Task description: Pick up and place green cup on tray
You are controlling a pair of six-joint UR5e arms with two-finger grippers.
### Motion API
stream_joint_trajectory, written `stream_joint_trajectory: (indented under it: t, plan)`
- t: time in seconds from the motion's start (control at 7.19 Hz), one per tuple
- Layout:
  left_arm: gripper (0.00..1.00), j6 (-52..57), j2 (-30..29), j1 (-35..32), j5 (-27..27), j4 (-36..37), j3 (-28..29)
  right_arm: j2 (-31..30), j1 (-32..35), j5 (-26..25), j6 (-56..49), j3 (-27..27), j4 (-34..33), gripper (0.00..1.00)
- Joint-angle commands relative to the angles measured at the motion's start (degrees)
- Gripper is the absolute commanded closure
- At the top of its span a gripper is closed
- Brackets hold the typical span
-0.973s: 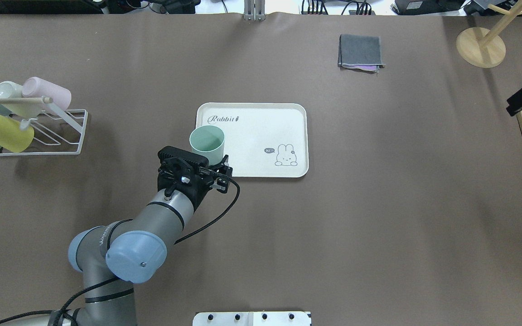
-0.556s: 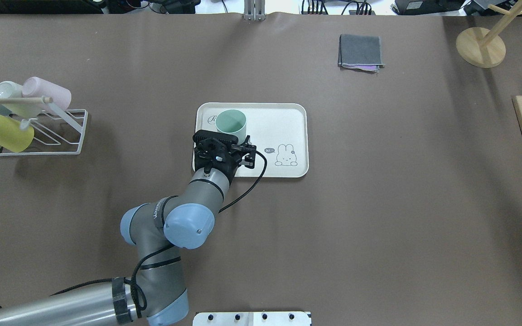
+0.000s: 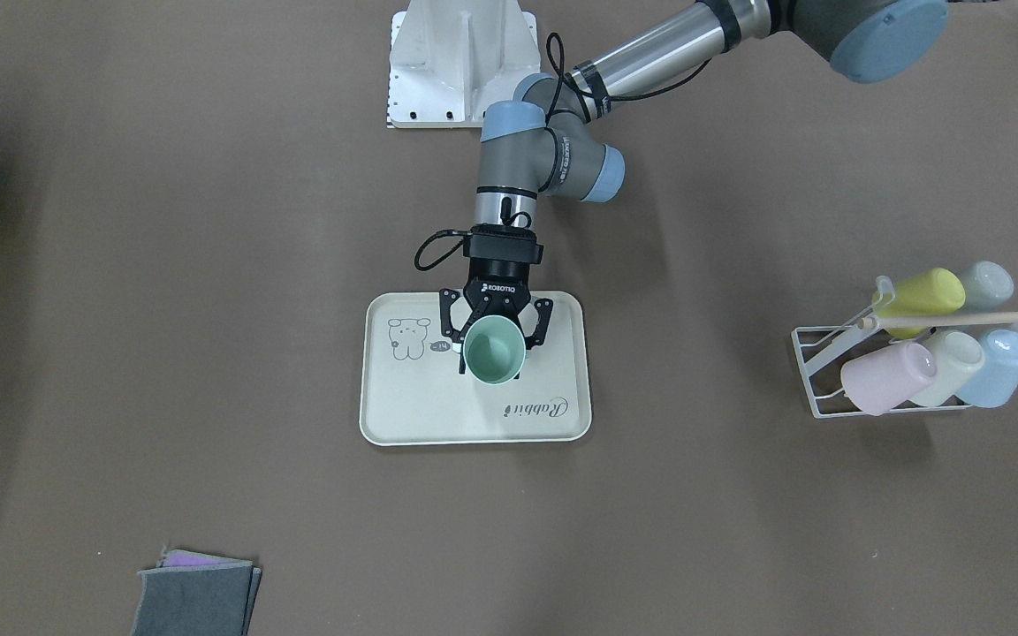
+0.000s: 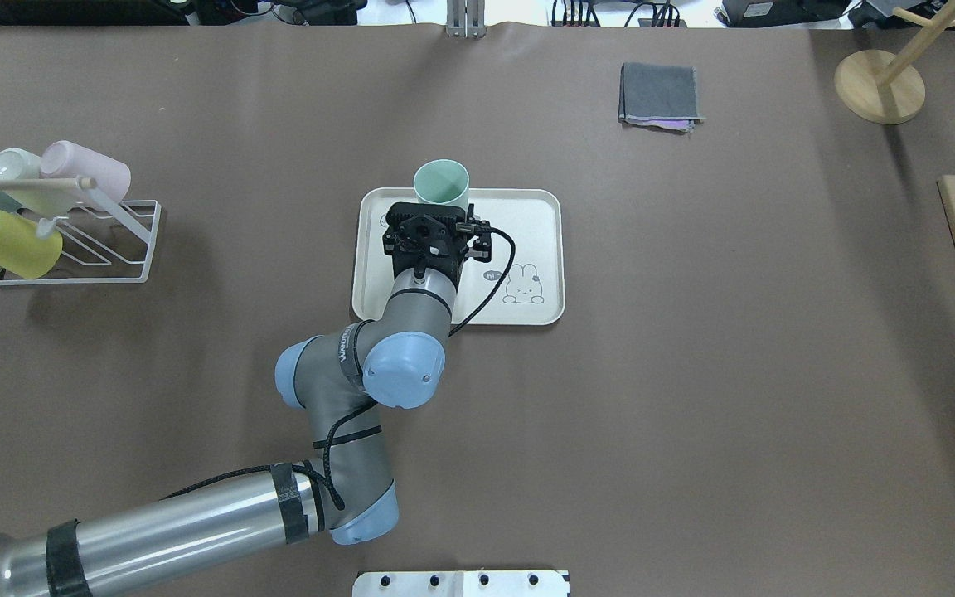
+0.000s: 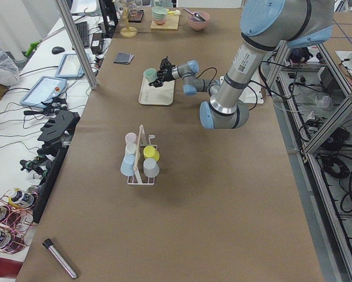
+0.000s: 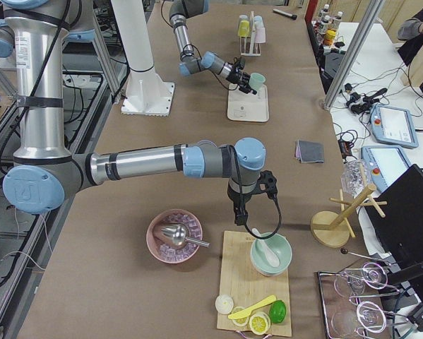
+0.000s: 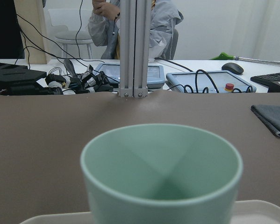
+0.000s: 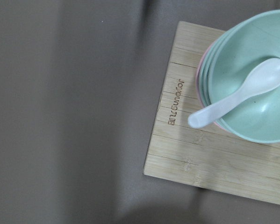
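You had the left gripper (image 3: 494, 346) clamped around the green cup (image 3: 492, 355), holding it upright over the middle of the tray (image 3: 403, 415), likely so it could come straight down and stand without tipping.

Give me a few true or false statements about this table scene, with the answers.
1. The left claw grips the green cup. True.
2. The green cup lies on its side. False: it is upright, mouth up.
3. The green cup is over the tray. True.
4. The yellow cup sits on the tray. False: it is on the wire rack.
5. The grey cloth lies on the tray. False: it lies on the table, apart from the tray.
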Motion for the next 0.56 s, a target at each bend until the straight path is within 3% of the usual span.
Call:
stream_joint_trajectory:
  t: [0.0,0.42]
  plan:
    - [0.83,-2.5,-1.2,0.4,1.0,-0.2,3.9,-0.1,0.0,0.1,1.7,-0.3,0.7,0.0]
    - [0.84,-4.0,-1.5,2.1,1.7,0.1,4.9,-0.1,0.0,0.2,1.7,-0.2,0.7,0.0]
